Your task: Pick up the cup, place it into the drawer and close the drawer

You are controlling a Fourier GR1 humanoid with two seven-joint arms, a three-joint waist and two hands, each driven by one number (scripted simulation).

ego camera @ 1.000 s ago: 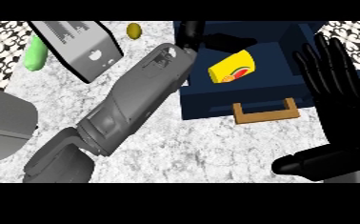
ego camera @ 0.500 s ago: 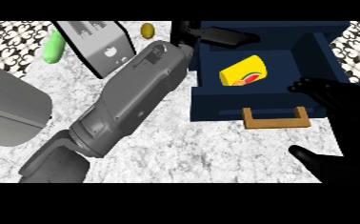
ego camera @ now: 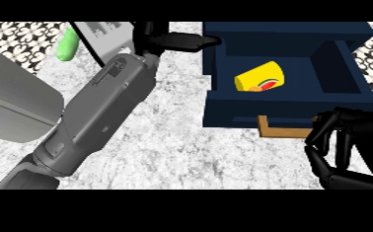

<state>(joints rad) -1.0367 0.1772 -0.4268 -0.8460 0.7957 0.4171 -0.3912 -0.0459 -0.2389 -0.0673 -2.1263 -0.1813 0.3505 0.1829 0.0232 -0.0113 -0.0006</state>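
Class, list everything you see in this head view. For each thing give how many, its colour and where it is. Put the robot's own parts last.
cup: one, yellow with a red and green picture, lying on its side inside the open drawer
drawer: one, dark blue, open, upper right
handle: one, brown, on the drawer's front
green object: one, green, upper left
grey box: one, grey, top, beside the green object
rounded grey object: one, grey, left edge
counter: one, mottled white and grey, under everything
left forearm: one, grey, slanting up from lower left
left hand: one, black, fingers straight, top centre by the drawer's left wall
right hand: one, black, fingers curled, lower right by the handle
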